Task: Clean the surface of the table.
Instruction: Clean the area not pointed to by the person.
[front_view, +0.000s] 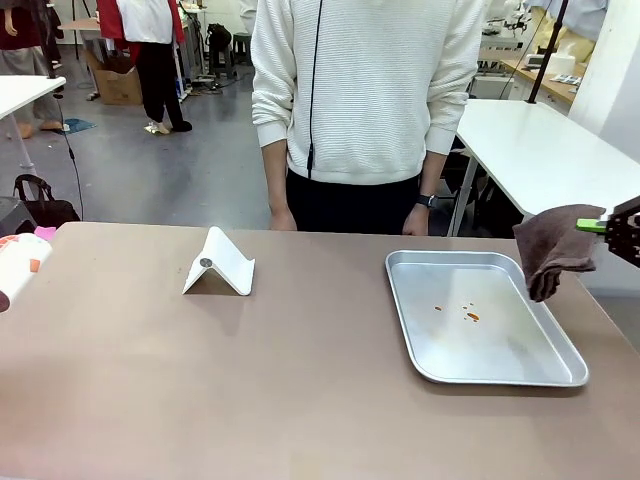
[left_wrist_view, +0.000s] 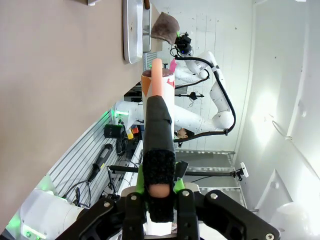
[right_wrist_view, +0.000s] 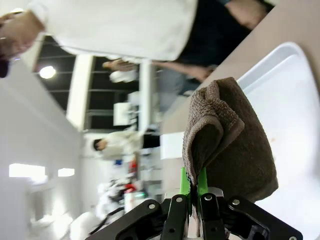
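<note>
The brown-taupe table (front_view: 300, 390) carries a metal tray (front_view: 560, 372) at the right, with a few orange crumbs (front_view: 470, 315) in it. My right gripper (front_view: 612, 227) hovers past the tray's far right corner, shut on a brown cloth (front_view: 555, 250) that hangs down from it. Seen from the right wrist, the cloth (right_wrist_view: 225, 145) bunches between the green pads of that gripper (right_wrist_view: 194, 182), over the tray (right_wrist_view: 300, 100). My left gripper (left_wrist_view: 159, 180) is shut on a black-wrapped tool (left_wrist_view: 159, 135) with a peach tip, off the table's left end. A white and orange container (front_view: 18, 262) shows there.
A white folded stand (front_view: 220, 265) sits left of centre on the table. A person in a white sweater stands at the far edge, with a hand (front_view: 283, 220) near the rim. White tables (front_view: 545, 150) stand behind.
</note>
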